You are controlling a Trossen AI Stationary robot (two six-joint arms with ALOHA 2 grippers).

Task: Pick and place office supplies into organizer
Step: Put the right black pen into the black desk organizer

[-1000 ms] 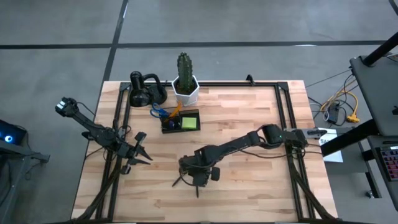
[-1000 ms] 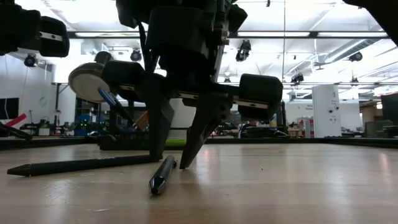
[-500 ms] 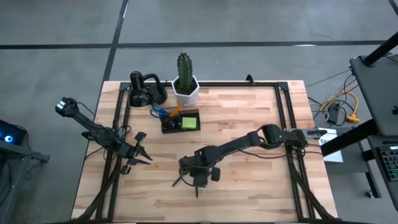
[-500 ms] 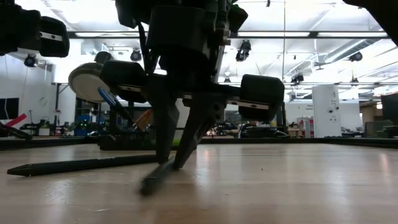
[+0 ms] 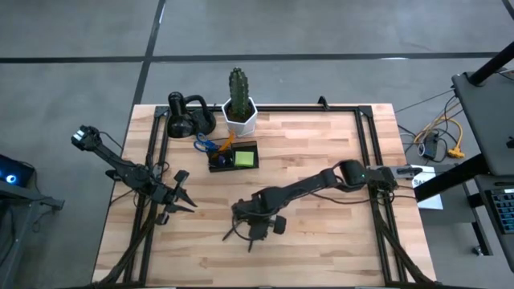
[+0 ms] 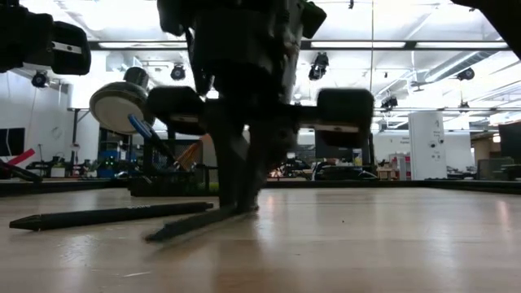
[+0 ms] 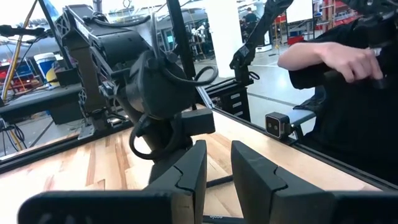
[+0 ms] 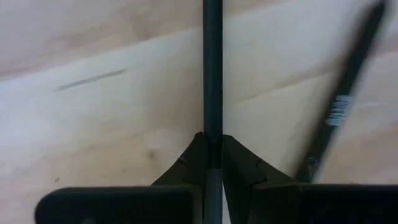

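Note:
My right gripper stands near the middle of the table's near half, pointing steeply down, shut on a black pen. A second black pen lies flat on the wood just to its left and also shows in the right wrist view. The dark organizer sits farther back, with a green pad and blue-handled scissors in it. My left gripper waits at the table's left, level, with a narrow gap between its fingers and nothing in it. My right gripper pinches the black pen's shaft between its two fingers, close to one end of the pen. The fingers come from above, slanting steeply down, and lie across the pen. The pen slopes gently, its free end on the table.
A white pot with a cactus and a black looped gadget stand at the far edge behind the organizer. A dark frame runs along the table's sides. A person's arm shows beyond the table.
My right gripper has shut on the pen while staying in place. The pen, which pointed toward the near edge, has swung about on the table; its free end now points toward the near left.

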